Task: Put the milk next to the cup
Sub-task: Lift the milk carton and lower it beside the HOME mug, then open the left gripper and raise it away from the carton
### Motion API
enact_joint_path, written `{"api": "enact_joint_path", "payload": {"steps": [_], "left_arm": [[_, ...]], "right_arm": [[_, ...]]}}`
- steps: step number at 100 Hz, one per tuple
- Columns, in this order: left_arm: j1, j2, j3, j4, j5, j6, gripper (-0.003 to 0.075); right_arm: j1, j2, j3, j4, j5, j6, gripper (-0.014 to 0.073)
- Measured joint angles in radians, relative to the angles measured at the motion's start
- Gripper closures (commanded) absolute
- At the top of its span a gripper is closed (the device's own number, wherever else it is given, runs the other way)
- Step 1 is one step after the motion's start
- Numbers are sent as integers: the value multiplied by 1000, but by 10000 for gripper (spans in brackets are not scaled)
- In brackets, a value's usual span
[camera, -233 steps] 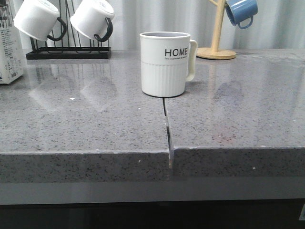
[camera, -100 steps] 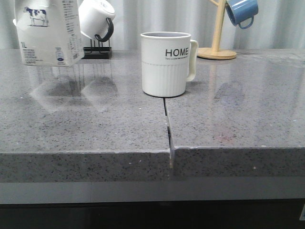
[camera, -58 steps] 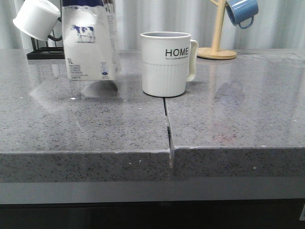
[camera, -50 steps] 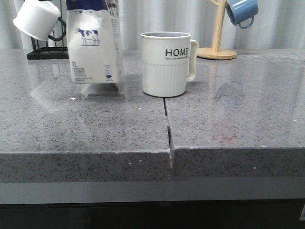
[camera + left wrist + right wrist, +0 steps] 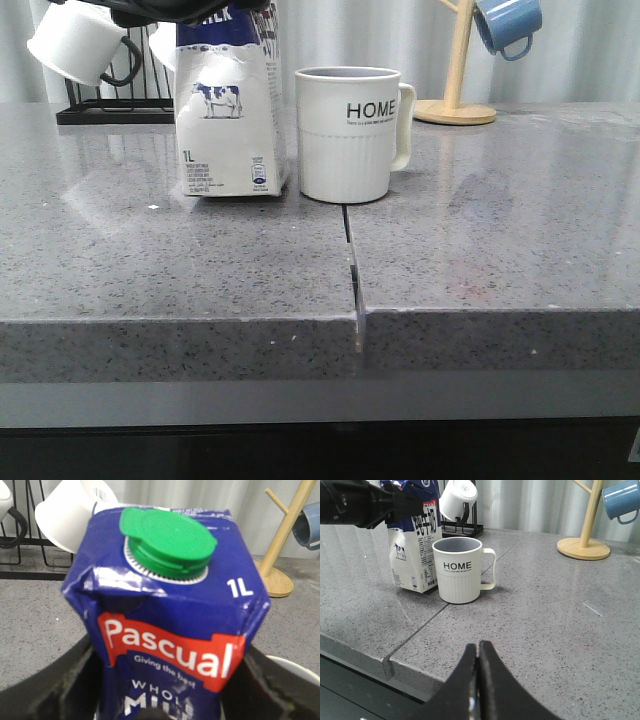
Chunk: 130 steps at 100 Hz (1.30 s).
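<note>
milk (image 5: 228, 120) down just beside cup (image 5: 346, 133) | left gripper (image 5: 185, 10) grasps carton top | right gripper (image 5: 478, 667) closed, empty | left: release

milk (image 5: 230, 120) stands just beside cup (image 5: 348, 133), only a thin gap between them. black rack (image 5: 100, 105) with white mugs (image 5: 72, 42) crowds behind on the left; wooden mug tree (image 5: 458, 70) behind right. grey countertop (image 5: 480, 250) in front lies open
</note>
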Motion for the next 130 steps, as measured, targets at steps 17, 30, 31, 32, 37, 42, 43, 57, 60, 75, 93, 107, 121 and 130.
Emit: {"api": "enact_joint_path", "payload": {"steps": [17,30,31,32,37,42,43,57,60,75,93,107,121,130], "left_arm": [[0,0,0,4,9,0,150],[0,0,0,5,20,0,91],[0,0,0,5,23,0,91],[0,0,0,5,22,0,91],[0,1,0,5,25,0,91],[0,1,0,5,27,0,91],[0,1,0,5,27,0,91],[-4,1,0,3,28,0,91],[-9,1,4,3,28,0,91],[-37,-10,37,-12,-1,16,92],[-89,-41,74,-31,-15,53,92],[-124,-72,113,-39,-45,64,114],[-144,-129,163,-43,-62,70,204],[-148,-182,203,-25,-66,71,334]], "right_arm": [[0,0,0,0,0,0,662],[0,0,0,0,0,0,662],[0,0,0,0,0,0,662],[0,0,0,0,0,0,662],[0,0,0,0,0,0,662],[0,0,0,0,0,0,662],[0,0,0,0,0,0,662],[0,0,0,0,0,0,662],[0,0,0,0,0,0,662],[0,0,0,0,0,0,662],[0,0,0,0,0,0,662],[0,0,0,0,0,0,662],[0,0,0,0,0,0,662],[0,0,0,0,0,0,662]]}}
